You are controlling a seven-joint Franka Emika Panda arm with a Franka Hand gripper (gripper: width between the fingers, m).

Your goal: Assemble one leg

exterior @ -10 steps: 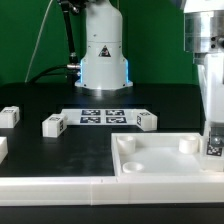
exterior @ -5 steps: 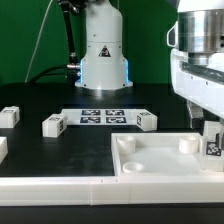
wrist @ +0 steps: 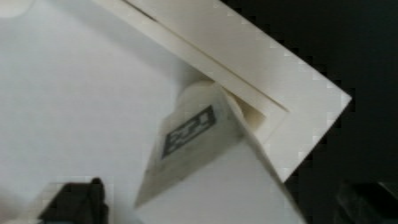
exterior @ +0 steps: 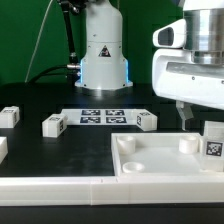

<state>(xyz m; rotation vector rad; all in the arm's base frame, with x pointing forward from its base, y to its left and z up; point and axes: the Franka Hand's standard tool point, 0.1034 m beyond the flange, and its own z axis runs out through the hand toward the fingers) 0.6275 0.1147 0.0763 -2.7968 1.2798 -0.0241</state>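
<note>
So the leg (exterior: 213,140) is standing upright in the near corner of the white tray piece (exterior: 160,160) on the exterior view's right, tag facing out. The gripper (exterior: 193,108) hangs just above it, jaws spread wide and holding nothing. Loose blocks (exterior: 53,125) and the marker board (exterior: 100,116) sit well apart on the table (exterior: 60,155), nothing blocking.

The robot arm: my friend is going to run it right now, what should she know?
Gripper: open, holding nothing, raised above the tray.
Placed leg: standing upright in a corner of the white tray, at the exterior view's right.
Loose legs: four lie on the black table, some near the marker board.
Done: one leg placed in its corner.
Left: I cannot tell whether it is fully seated; check.
</note>
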